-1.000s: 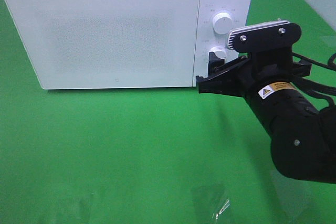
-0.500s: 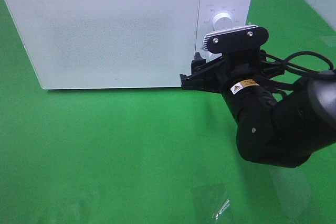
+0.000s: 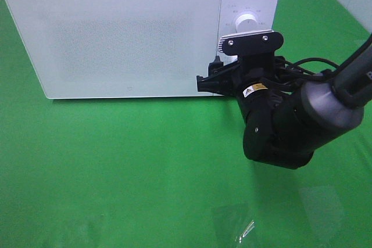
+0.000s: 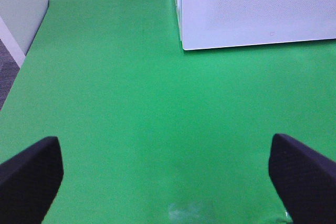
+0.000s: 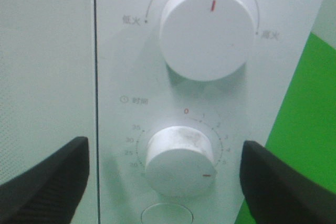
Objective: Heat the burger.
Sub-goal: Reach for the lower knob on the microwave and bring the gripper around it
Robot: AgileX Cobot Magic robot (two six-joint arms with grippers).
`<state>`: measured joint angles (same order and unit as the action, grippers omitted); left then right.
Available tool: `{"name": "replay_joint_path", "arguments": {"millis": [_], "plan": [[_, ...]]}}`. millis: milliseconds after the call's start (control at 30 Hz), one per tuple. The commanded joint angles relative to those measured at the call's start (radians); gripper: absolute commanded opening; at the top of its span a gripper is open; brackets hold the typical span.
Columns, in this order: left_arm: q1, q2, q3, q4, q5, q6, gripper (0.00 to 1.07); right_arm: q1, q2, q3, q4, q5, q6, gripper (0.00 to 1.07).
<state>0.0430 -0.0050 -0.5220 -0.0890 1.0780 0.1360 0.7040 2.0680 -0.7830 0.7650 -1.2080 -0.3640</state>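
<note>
One white microwave (image 3: 116, 39) stands on the green table (image 3: 116, 161), its door (image 3: 87, 4) shut. The right gripper (image 5: 165, 179) is up at the control panel, fingers spread wide to either side of the lower knob (image 5: 178, 153) and apart from it; the upper knob (image 5: 207, 30) sits just above. The left gripper (image 4: 165, 179) hangs over the table near the microwave's corner, fingers also spread wide, holding nothing. The burger shows in no view; where it is I cannot tell.
</note>
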Motion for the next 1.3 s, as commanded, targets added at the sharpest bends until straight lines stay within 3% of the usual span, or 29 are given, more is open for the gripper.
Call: {"name": "replay_joint_path", "arguments": {"millis": [33, 833, 1133, 1167, 1200, 1267, 1300], "plan": [[-0.005, -0.024, 0.004, -0.001, -0.007, 0.0, 1.0, -0.008, 0.015, -0.022, 0.005, -0.039, 0.012, 0.76], [-0.005, -0.018, 0.004, -0.001, -0.007, 0.0, 1.0, -0.038, 0.067, -0.065, -0.011, -0.072, 0.047, 0.74], [-0.005, -0.018, 0.004, -0.001, -0.007, 0.0, 1.0, -0.038, 0.061, -0.064, -0.026, -0.124, 0.045, 0.52], [-0.005, -0.018, 0.004, -0.001, -0.007, 0.0, 1.0, -0.038, 0.061, -0.064, -0.026, -0.124, 0.045, 0.41], [-0.005, -0.018, 0.004, -0.001, -0.007, 0.0, 1.0, -0.038, 0.061, -0.064, -0.026, -0.124, 0.045, 0.41], [-0.005, -0.018, 0.004, -0.001, -0.007, 0.0, 1.0, -0.038, 0.061, -0.064, -0.026, -0.134, 0.042, 0.17], [-0.005, -0.018, 0.004, -0.001, -0.007, 0.0, 1.0, -0.038, 0.061, -0.064, -0.026, -0.134, 0.042, 0.17]]}}
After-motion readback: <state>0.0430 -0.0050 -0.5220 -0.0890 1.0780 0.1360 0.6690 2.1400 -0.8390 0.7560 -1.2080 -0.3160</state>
